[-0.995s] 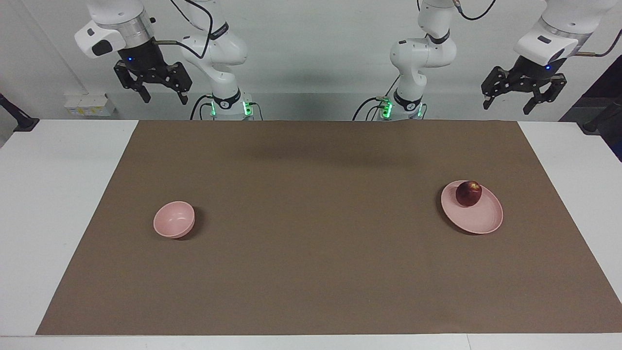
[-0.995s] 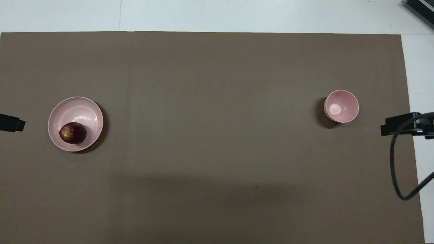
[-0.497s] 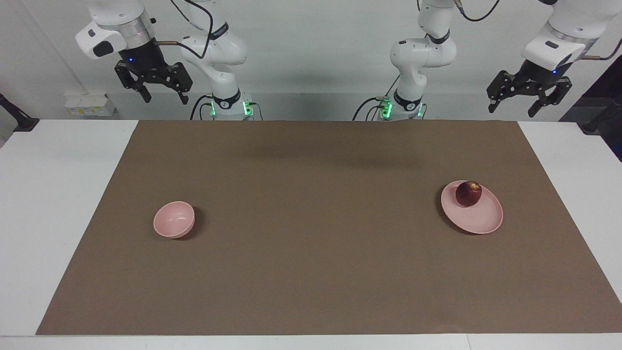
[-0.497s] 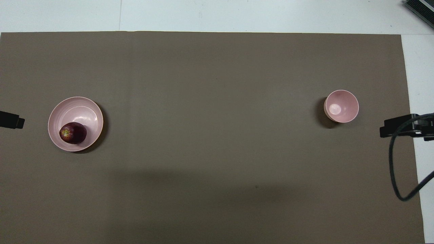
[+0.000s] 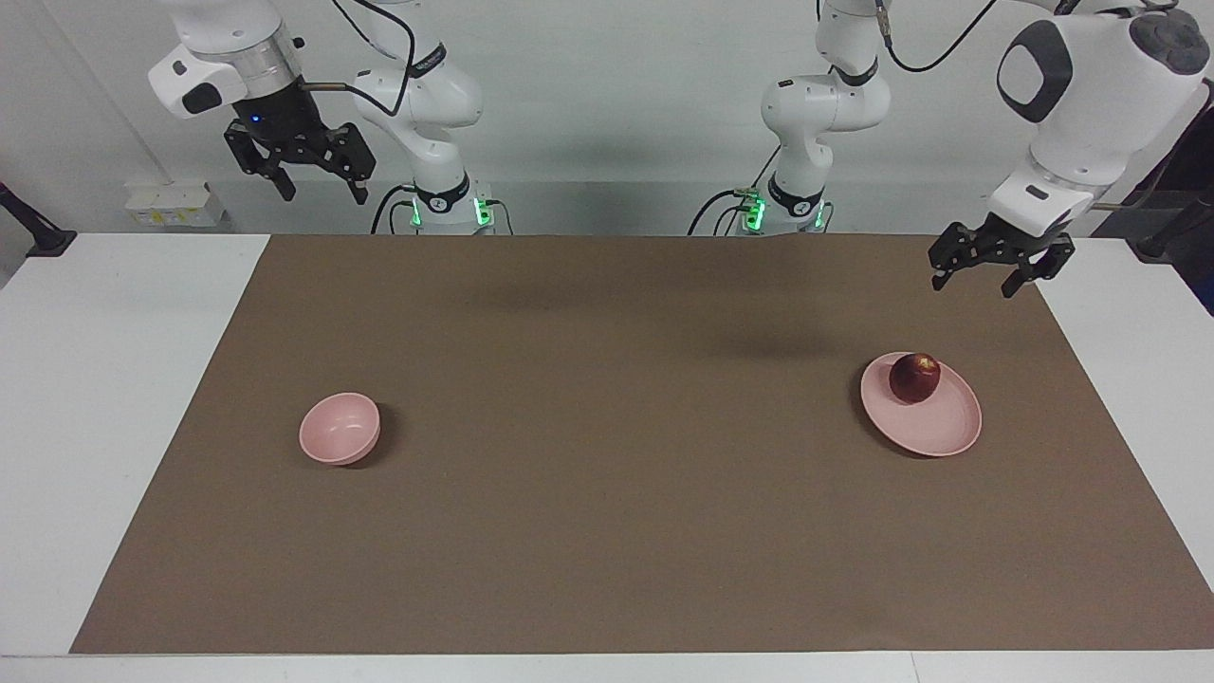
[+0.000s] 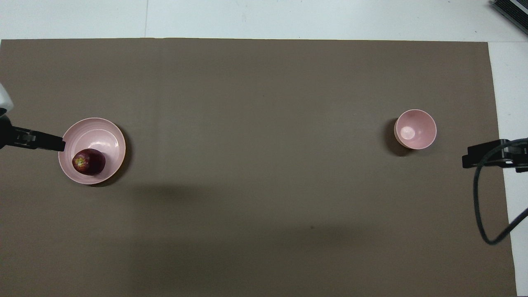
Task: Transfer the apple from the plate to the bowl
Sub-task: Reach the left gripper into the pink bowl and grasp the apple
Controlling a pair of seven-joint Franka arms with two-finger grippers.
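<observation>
The dark red apple lies on the pale pink plate, at the plate's edge nearer the robots, toward the left arm's end of the table. The small pink bowl stands empty toward the right arm's end. My left gripper is open and empty, in the air over the mat just beside the plate's rim. My right gripper is open and empty; that arm waits raised at its end of the table.
A brown mat covers most of the white table. A black cable hangs from the right arm over the mat's edge. A dark device sits at the table's farthest corner at the right arm's end.
My left arm has swung down and inward, bringing its open gripper from high at the table's end to just beside the plate. The right gripper, apple, plate and bowl have stayed put.
</observation>
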